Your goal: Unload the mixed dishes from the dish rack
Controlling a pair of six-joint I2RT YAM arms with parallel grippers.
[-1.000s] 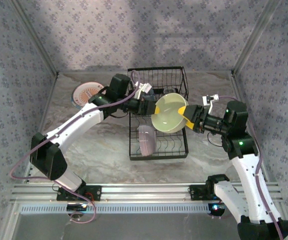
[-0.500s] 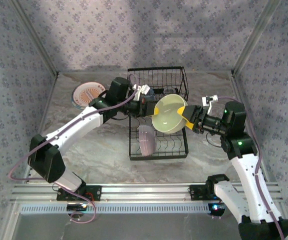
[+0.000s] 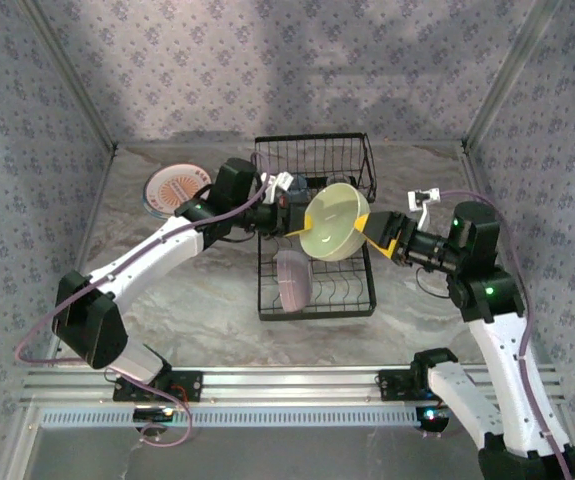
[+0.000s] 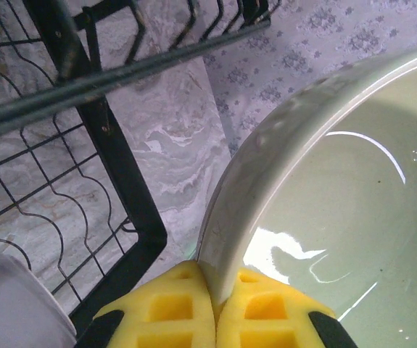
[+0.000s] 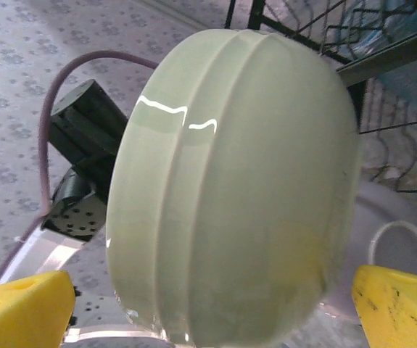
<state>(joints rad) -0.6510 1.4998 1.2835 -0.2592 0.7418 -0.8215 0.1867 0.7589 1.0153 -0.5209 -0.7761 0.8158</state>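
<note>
A pale yellow-green bowl [image 3: 335, 222] hangs tilted on its side above the black wire dish rack [image 3: 317, 303]. My left gripper [image 3: 307, 218] is shut on the bowl's left rim; in the left wrist view the rim [image 4: 226, 239] is pinched between the yellow pads of the left gripper [image 4: 215, 279]. My right gripper [image 3: 375, 232] is open just right of the bowl. Its wide-spread pads [image 5: 21, 308] flank the bowl's ribbed outside [image 5: 230, 196], the left one clear of it. A lavender bowl [image 3: 293, 280] stands on edge in the rack's front section.
A cream plate with an orange pattern [image 3: 172, 188] lies on the marble table at the back left. A translucent blue cup [image 5: 382, 32] sits in the rack's raised basket. Rack wires [image 4: 121, 210] run close under the left fingers. Patterned walls enclose the table.
My left gripper has shut on the bowl's rim. My right gripper has opened wide and let go of the bowl, which has tipped further and shifted slightly left.
</note>
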